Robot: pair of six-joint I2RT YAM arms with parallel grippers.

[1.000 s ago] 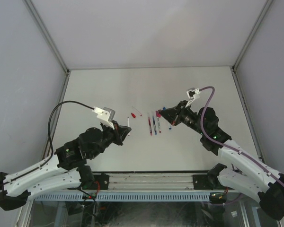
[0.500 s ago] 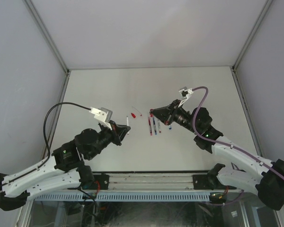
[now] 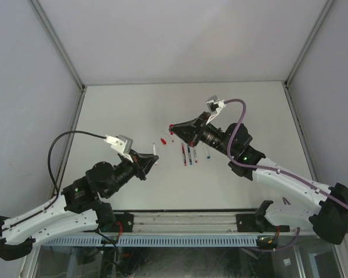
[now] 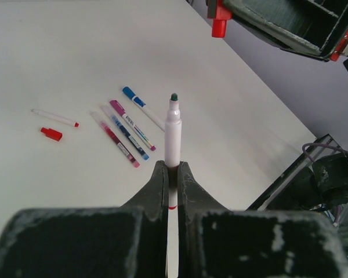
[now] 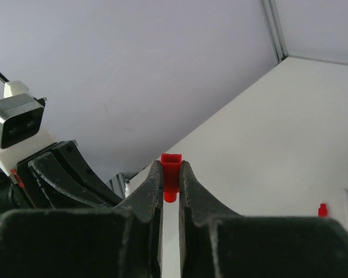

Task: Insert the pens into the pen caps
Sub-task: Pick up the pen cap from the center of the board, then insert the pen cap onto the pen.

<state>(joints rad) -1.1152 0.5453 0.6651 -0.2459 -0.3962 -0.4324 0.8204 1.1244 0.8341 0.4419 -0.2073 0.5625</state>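
Gripping pen (image 4: 173, 127) in left gripper (image 4: 173, 168), red cap (image 5: 171, 158) in right gripper (image 5: 171, 171); line up axes, seemingly offset, before pushing.

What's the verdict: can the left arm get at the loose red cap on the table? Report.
Probably not yet: bare table leaves the way to the loose red cap free, but the left gripper is shut on a pen.

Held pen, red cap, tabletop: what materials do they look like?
Pen: likely plastic, smooth white barrel with soft sheen, dark felt-like tip. Red cap: moulded plastic, opaque, slight sheen, hollow mouth. Tabletop: matte off-white, laminate or painted board; cannot tell which.
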